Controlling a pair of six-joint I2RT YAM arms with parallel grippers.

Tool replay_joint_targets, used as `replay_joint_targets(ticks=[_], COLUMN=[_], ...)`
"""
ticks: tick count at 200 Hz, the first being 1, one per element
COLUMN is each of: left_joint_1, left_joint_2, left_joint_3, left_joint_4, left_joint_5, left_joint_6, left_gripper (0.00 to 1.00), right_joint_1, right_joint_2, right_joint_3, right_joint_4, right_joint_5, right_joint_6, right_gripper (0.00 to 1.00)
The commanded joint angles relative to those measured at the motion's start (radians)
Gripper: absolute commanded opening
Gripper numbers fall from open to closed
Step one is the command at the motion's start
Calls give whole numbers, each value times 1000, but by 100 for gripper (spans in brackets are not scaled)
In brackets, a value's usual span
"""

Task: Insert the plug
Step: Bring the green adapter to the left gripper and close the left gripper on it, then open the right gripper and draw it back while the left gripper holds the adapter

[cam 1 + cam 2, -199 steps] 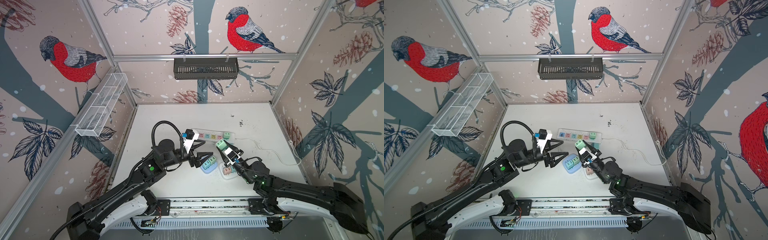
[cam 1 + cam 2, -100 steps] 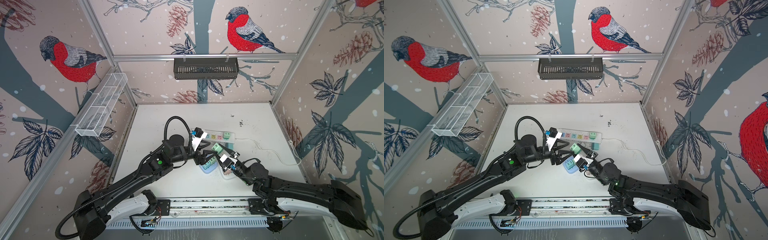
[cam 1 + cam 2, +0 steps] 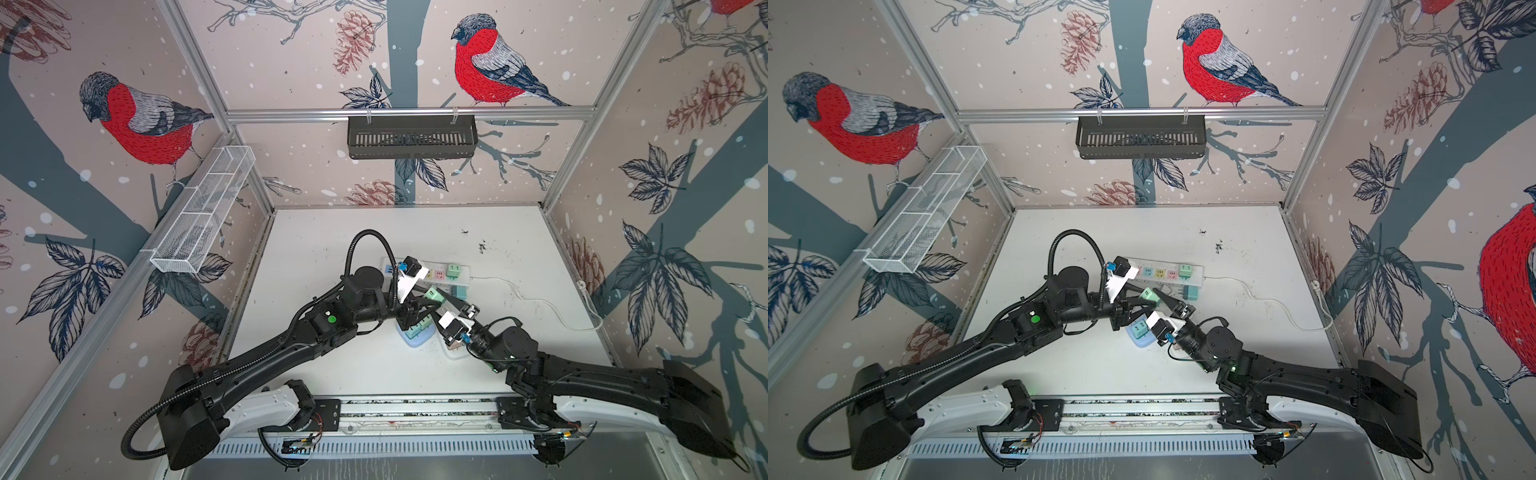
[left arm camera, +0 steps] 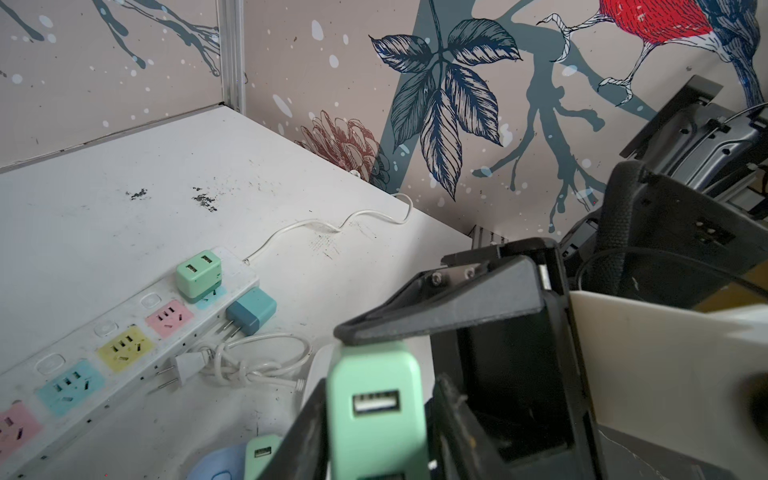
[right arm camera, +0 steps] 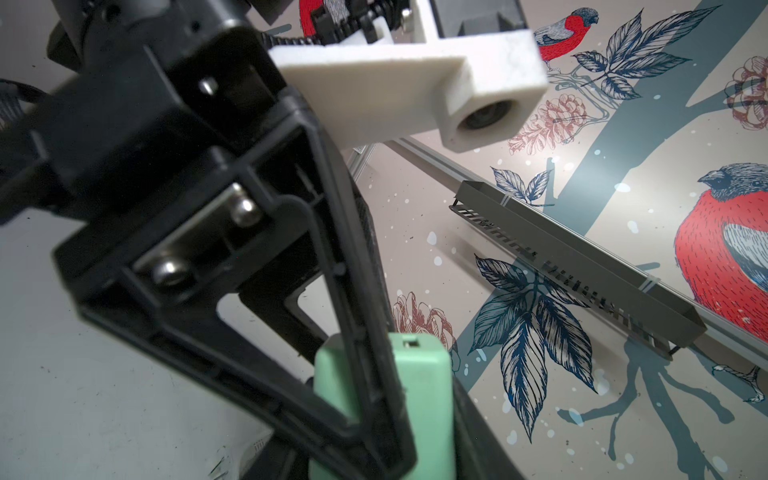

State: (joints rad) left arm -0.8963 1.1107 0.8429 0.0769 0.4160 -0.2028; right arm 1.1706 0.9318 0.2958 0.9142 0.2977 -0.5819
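Mint plug (image 3: 432, 294) is hanging in the air over the table (image 3: 332, 249) centre. Left gripper (image 4: 332, 386) is pinching it from 9 o'clock, and right gripper (image 5: 424, 440) is clamping it from 3 o'clock. Strip (image 4: 124, 345) is lying just at its 12 o'clock, and blue tray (image 3: 415, 341) is sitting at 6 o'clock.

A mint-green plug (image 4: 374, 386) shows against black arms (image 3: 270, 361). The white power strip (image 4: 143, 316) carries pastel blue, yellow and pink sockets (image 4: 124, 349); the adapter (image 4: 251, 309) is teal. Beige walls (image 3: 291, 62) bear red-breasted birds (image 3: 486, 70), brown pine cones (image 3: 353, 41) and navy leaves (image 3: 660, 174) on grey-blue branches (image 3: 399, 62); the white table (image 3: 332, 232) is flecked with black.
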Motion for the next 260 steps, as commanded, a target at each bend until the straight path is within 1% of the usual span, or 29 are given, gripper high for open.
replay_joint_targets(ticks=[1,14,35,40,42,49,65,76,83,84,85,106,136,160,168,180,190,198,213,224,233,252,260], left_joint_1=[-6,-7,-7,-7,-7,-8,-6,-6,-6,-6,-6,-3,31,126,143,148,148,148,149,148,148,149,148], left_joint_2=[16,23,25,22,23,17,1,-15,-27,-28,-29,-72,-194,-325,-361,-408,-438,-455,-479,-485,-483,-462,-449], left_joint_3=[15,29,24,26,27,31,35,20,6,4,2,-28,-125,-245,-286,-326,-347,-368,-411,-423,-418,-397,-389], left_joint_4=[-5,-16,-18,-23,-25,-30,-41,-33,-22,-20,-18,2,82,203,239,269,285,300,342,354,346,313,299], left_joint_5=[20,21,17,7,1,-17,-76,-113,-140,-144,-149,-251,-366,-342,-342,-344,-334,-317,-278,-259,-254,-242,-240], left_joint_6=[17,16,49,56,61,69,52,48,52,52,52,62,80,73,88,144,189,226,286,310,318,330,349], left_gripper=[32,21,8,1,0,0,0,0,0,0,0,0,0,0,0,0,0,0,0,0,0,0,0], right_joint_1=[3,4,4,5,5,5,3,3,2,2,2,0,-24,-93,-127,-192,-248,-294,-392,-474,-543,-673,-718], right_joint_2=[1,0,-1,-3,-2,-5,-8,-10,-11,-11,-12,-34,-133,-258,-310,-388,-451,-502,-600,-650,-673,-673,-654], right_joint_3=[2,0,-4,-4,-4,-7,-21,-34,-39,-39,-40,-54,-142,-221,-243,-267,-282,-290,-282,-284,-295,-308,-310], right_joint_4=[41,42,46,44,44,44,62,78,77,75,74,44,54,43,26,-18,-70,-117,-291,-393,-425,-439,-429], right_joint_5=[0,3,3,2,1,3,13,21,25,26,26,54,114,155,166,190,235,294,388,414,377,175,129], right_joint_6=[-10,-8,-6,-7,-7,-7,-1,2,2,2,3,29,109,220,286,396,508,613,843,973,1015,1025,1042], right_gripper=[1,1,1,2,3,12,44,60,76,76,79,100,100,100,100,100,100,100,100,99,100,100,100])
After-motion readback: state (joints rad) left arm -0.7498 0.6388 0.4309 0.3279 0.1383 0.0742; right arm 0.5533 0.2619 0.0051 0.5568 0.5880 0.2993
